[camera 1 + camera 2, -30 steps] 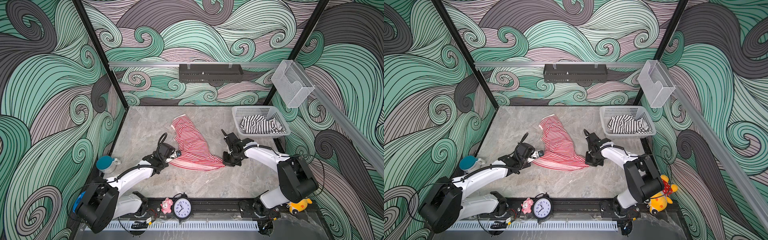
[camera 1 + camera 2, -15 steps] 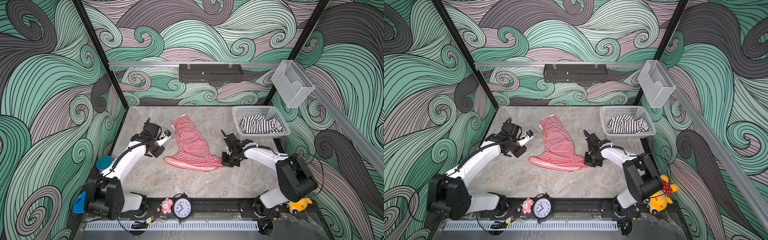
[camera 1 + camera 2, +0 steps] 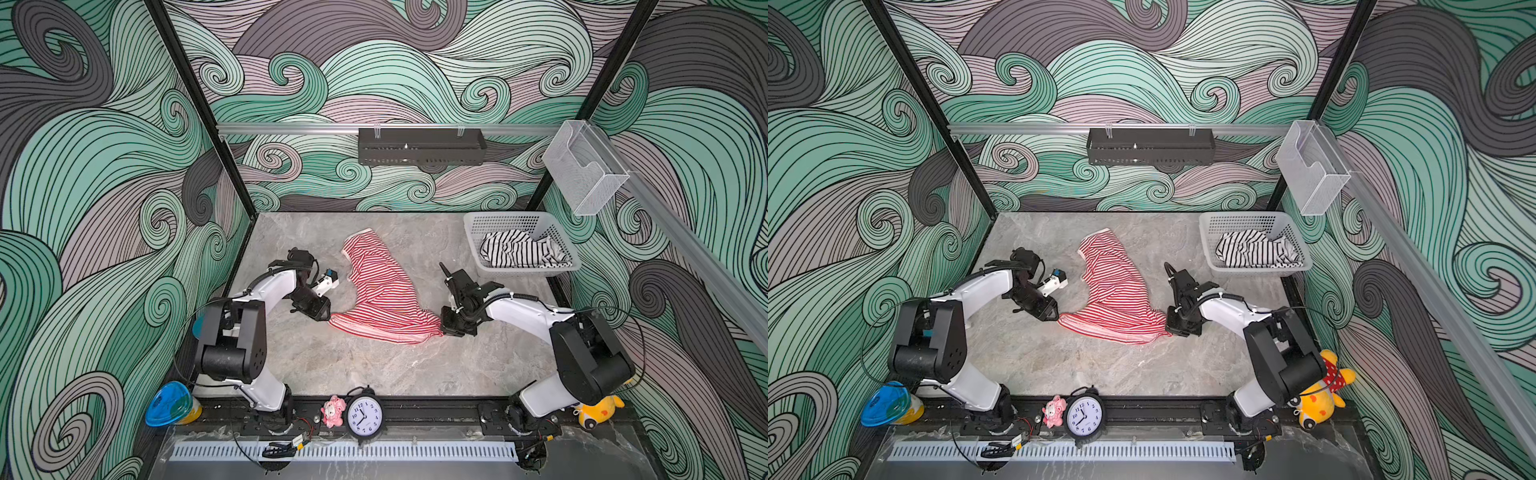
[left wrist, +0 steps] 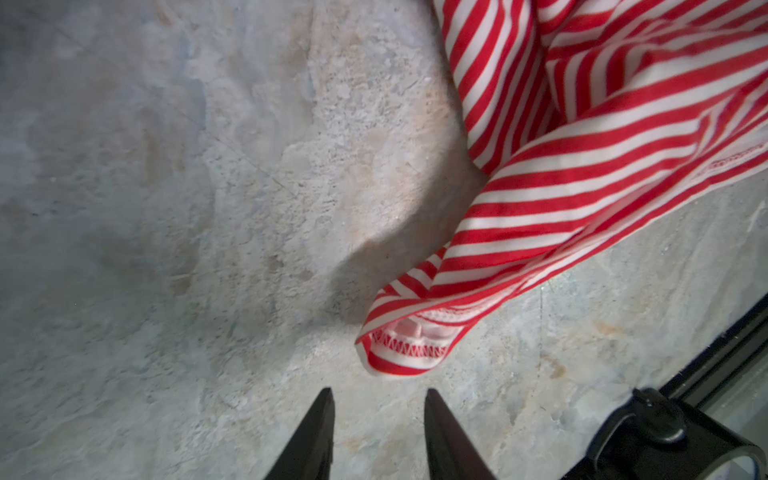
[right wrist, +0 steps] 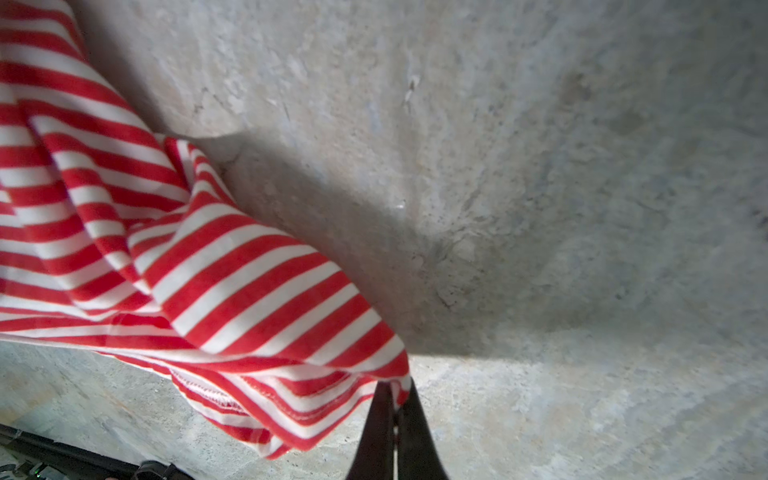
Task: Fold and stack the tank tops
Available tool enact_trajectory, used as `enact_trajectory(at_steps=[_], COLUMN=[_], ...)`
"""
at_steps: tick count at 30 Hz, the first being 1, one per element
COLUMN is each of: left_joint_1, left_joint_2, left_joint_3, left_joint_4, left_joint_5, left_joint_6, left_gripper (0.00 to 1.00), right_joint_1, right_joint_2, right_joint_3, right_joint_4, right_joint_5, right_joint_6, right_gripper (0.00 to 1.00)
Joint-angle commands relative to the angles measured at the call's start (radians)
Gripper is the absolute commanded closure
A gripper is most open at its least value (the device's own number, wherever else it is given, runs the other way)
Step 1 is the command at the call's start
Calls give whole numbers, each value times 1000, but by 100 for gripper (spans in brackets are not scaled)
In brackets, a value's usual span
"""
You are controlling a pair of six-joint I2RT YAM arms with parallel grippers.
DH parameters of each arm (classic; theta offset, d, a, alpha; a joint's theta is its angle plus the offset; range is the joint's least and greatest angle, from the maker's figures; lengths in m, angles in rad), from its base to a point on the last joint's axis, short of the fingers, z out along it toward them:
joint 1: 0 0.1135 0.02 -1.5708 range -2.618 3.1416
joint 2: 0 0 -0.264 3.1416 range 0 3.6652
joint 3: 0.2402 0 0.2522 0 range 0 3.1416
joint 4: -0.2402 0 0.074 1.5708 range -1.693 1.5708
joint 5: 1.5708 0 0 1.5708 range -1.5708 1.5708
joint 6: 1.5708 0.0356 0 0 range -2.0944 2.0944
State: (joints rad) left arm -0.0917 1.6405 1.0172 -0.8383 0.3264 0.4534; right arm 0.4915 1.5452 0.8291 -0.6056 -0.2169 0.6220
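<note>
The left jaws, swung away a moment ago, are back beside the free hem corner of the red-striped tank top (image 3: 382,291) on the worktop (image 3: 332,365), partly open, empty. The right jaws stay clamped on the other corner. A 2-corner spread looks next. The black-striped tank top (image 3: 515,251) waits in the basket (image 3: 473,226).

Grey marble-look table (image 3: 324,365): red-striped tank top (image 3: 384,299) lying crumpled mid-surface, white basket (image 3: 523,271) parked in the far right corner.
</note>
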Motion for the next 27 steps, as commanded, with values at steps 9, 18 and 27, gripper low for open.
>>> enact_trajectory(at_steps=[9,18,27], left_joint_1=[42,48,49], left_joint_2=[139,205,235], left_joint_3=[70,102,107], left_joint_4=[1,-81,-52], left_joint_5=[62,154,154], left_joint_6=[-58,-15,-53], left_gripper=[65,65,66], right_joint_1=[13,13,15], right_joint_2=[-22,-20,-30], right_joint_3=[-8,-5,-4], right_joint_4=[3,4,2], right_joint_5=[1,1,3], right_joint_6=[22,25,27], right_gripper=[100,100,100])
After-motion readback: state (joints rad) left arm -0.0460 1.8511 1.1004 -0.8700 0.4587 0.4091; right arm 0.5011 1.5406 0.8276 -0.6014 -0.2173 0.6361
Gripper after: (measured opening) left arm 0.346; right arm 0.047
